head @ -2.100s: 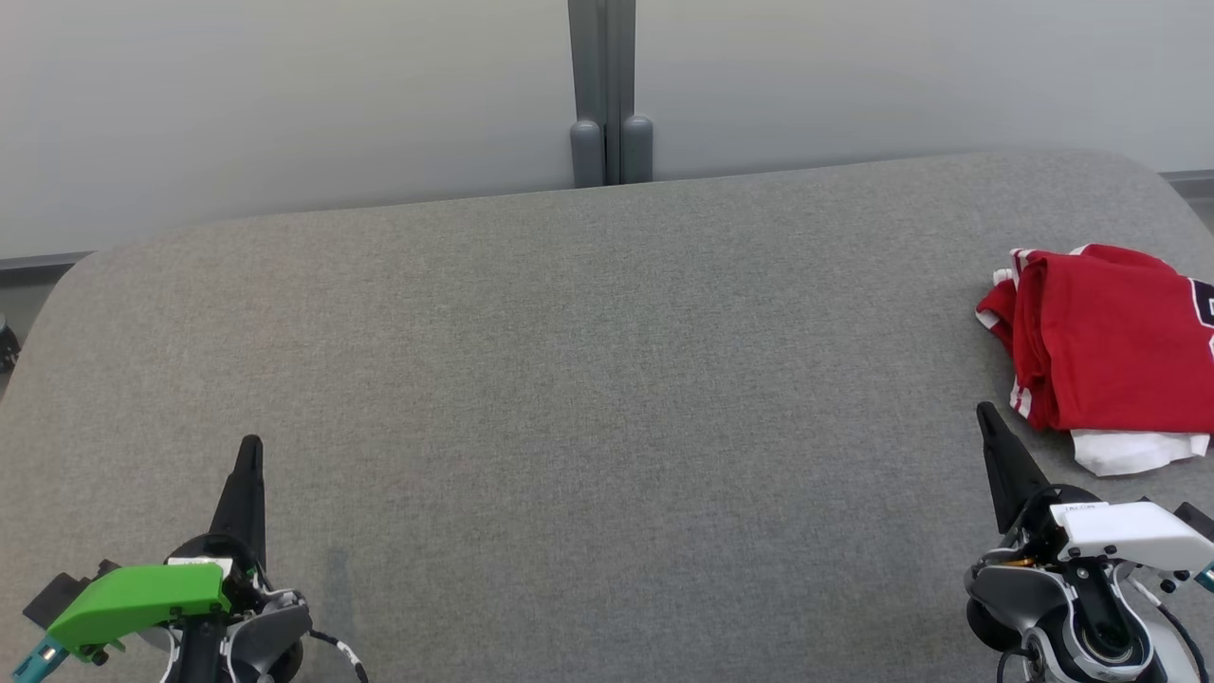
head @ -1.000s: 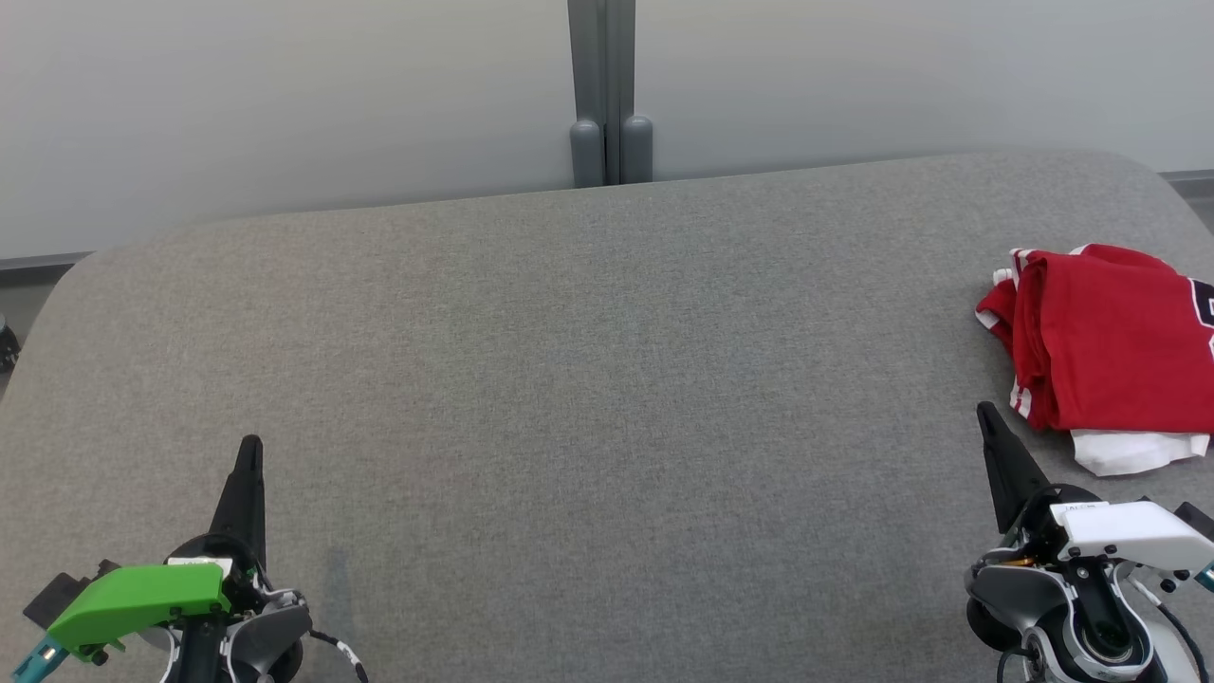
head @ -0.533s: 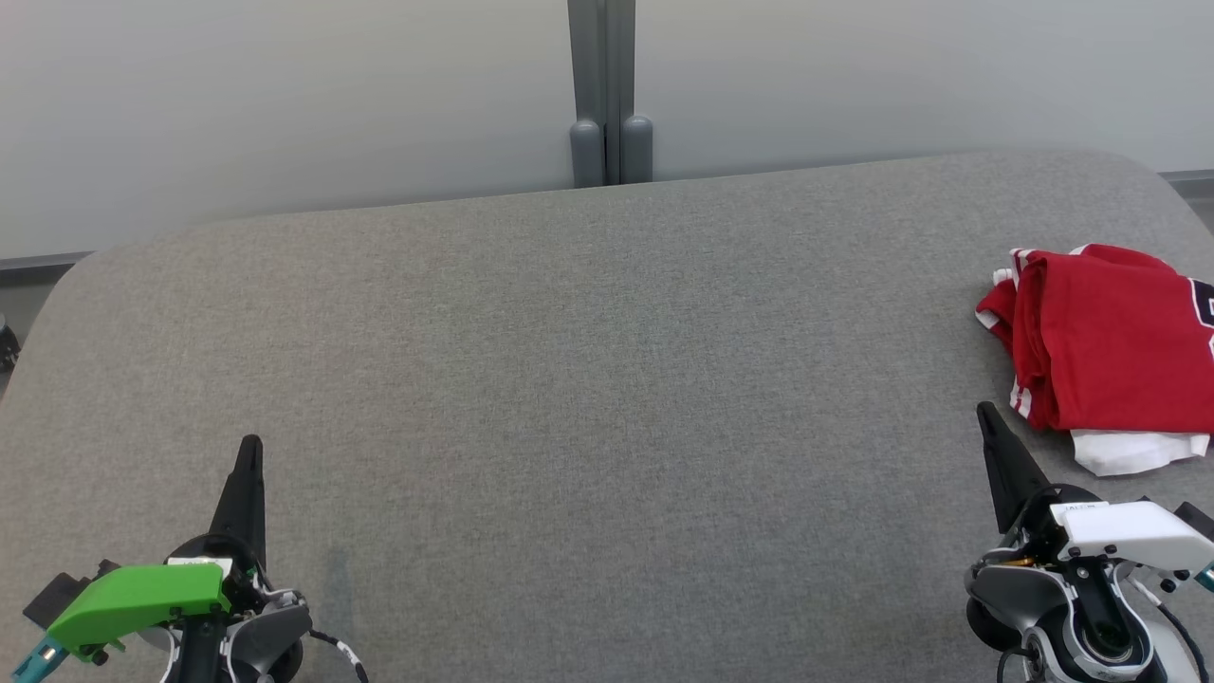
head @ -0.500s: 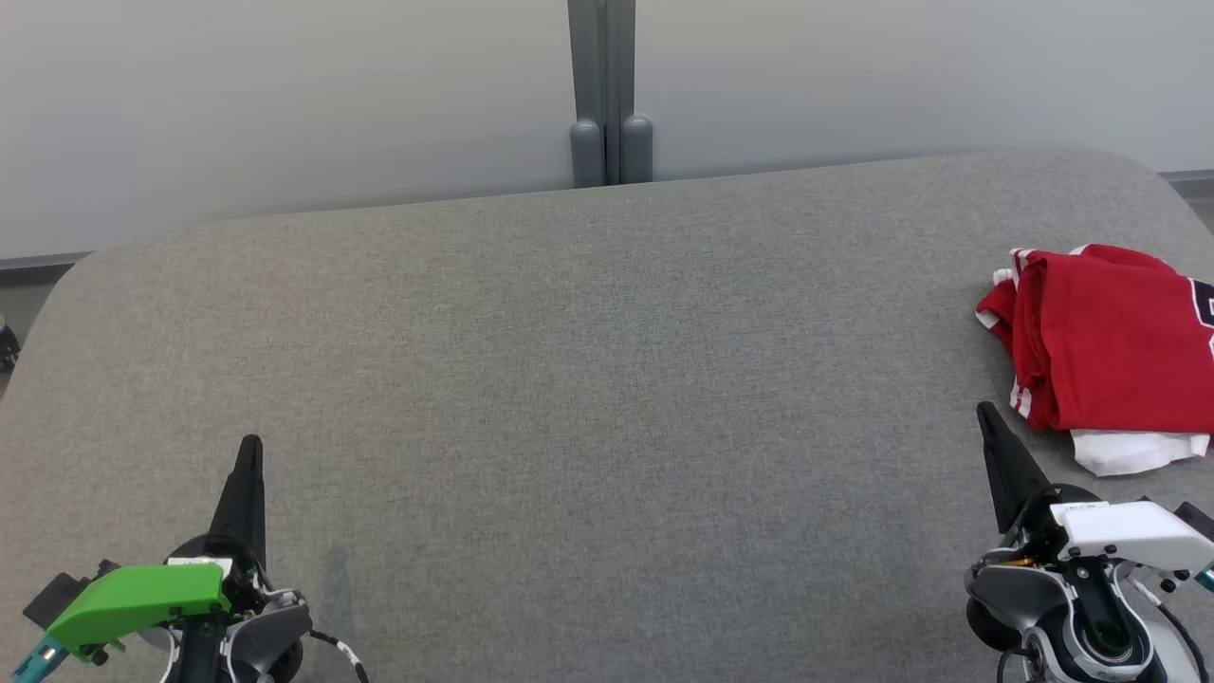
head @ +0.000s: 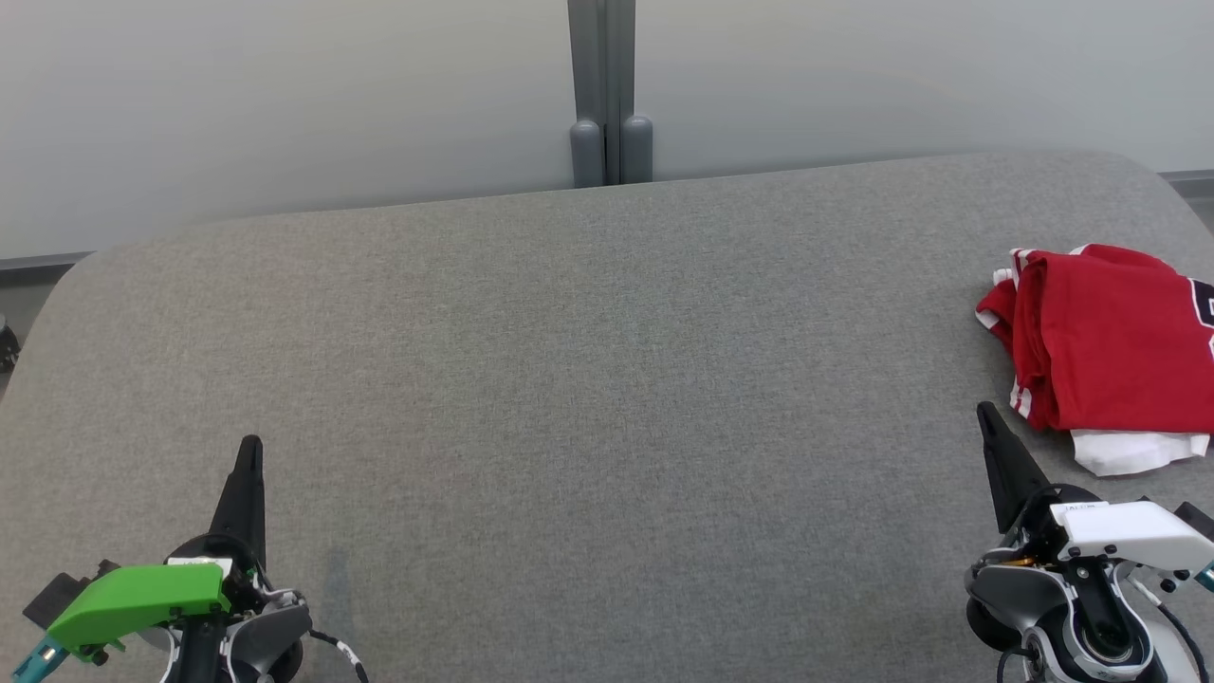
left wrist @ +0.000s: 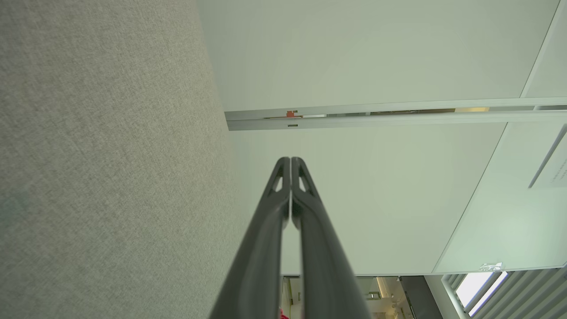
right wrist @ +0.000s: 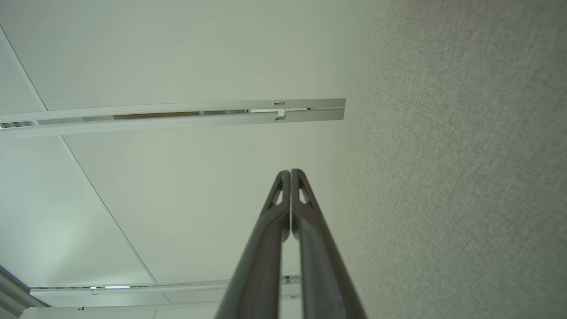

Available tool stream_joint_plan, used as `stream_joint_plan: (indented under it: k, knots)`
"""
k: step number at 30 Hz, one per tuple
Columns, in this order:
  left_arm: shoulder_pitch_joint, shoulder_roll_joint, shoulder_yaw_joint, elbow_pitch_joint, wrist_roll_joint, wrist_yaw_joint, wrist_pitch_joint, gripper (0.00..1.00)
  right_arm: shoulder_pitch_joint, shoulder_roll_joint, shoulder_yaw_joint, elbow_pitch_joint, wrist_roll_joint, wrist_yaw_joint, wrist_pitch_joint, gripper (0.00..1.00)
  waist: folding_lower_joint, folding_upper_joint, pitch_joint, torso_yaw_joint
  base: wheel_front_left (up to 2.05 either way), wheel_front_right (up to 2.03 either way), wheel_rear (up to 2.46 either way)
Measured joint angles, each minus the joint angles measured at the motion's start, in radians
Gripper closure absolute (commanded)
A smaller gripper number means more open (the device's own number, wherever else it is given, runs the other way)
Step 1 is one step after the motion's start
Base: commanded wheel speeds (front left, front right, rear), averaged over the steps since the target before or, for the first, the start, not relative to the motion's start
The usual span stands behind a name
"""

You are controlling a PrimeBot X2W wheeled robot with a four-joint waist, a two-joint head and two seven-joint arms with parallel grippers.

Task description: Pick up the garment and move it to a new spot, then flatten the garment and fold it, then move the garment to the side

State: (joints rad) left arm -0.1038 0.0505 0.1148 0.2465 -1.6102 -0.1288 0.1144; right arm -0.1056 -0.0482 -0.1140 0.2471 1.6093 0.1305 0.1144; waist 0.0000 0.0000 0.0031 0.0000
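head view: garment (head: 1105,341), folded edge leftward

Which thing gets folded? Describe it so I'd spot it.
Take the wide grey fabric-covered table. At its right edge, just past the right end effector, lies a folded red cloth garment with white trim, the sole bright patch on grey.

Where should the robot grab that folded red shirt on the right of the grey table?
Probably the thick bunched fold on the left edge of the red garment, where stacked layers stand proud of the table. The right gripper, shut now, sits just in front, so open it and come down from that near-left side.
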Motion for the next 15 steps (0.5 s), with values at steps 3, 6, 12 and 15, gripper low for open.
stream_joint_plan:
  k: [3, 6, 12, 15]
  knots:
    - [0.0, 0.0, 0.0, 0.0, 0.0, 0.0, 0.0, 1.0, 0.0, 0.0, 0.0, 0.0, 0.0, 0.0, 0.0, 1.0, 0.0, 0.0, 0.0, 0.0, 0.0, 0.0, 0.0]
    - [0.0, 0.0, 0.0, 0.0, 0.0, 0.0, 0.0, 1.0, 0.0, 0.0, 0.0, 0.0, 0.0, 0.0, 0.0, 1.0, 0.0, 0.0, 0.0, 0.0, 0.0, 0.0, 0.0]
    - [0.0, 0.0, 0.0, 0.0, 0.0, 0.0, 0.0, 1.0, 0.0, 0.0, 0.0, 0.0, 0.0, 0.0, 0.0, 1.0, 0.0, 0.0, 0.0, 0.0, 0.0, 0.0, 0.0]
    - [0.0, 0.0, 0.0, 0.0, 0.0, 0.0, 0.0, 1.0, 0.0, 0.0, 0.0, 0.0, 0.0, 0.0, 0.0, 1.0, 0.0, 0.0, 0.0, 0.0, 0.0, 0.0, 0.0]
